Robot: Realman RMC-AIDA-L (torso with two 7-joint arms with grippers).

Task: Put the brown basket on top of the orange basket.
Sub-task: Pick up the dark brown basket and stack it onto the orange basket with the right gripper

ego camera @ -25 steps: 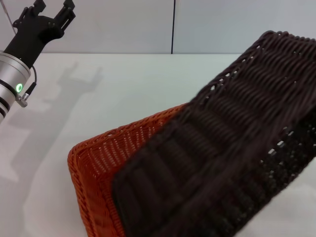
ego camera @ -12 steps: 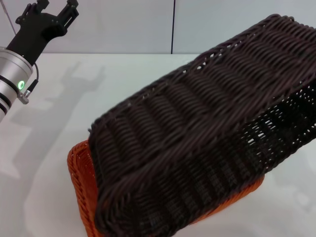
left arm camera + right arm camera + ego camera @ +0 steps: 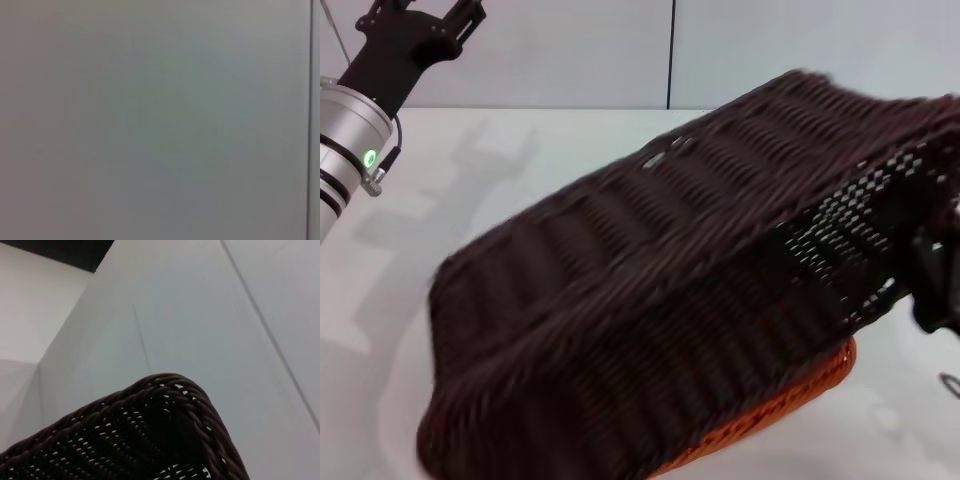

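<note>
The brown basket hangs tilted over the orange basket, its left end low and its right end raised. It hides nearly all of the orange basket; only an orange strip shows under its lower right side. My right gripper shows as a dark shape at the basket's right end and holds it there. The right wrist view shows a corner of the brown basket's braided rim up close. My left gripper is open and empty, raised at the far left, well away from both baskets.
The white table runs back to a pale wall with a dark vertical seam. The left wrist view shows only blank wall.
The brown basket has swung down and to the left over the orange basket, covering far more of it. The left arm has risen slightly.
</note>
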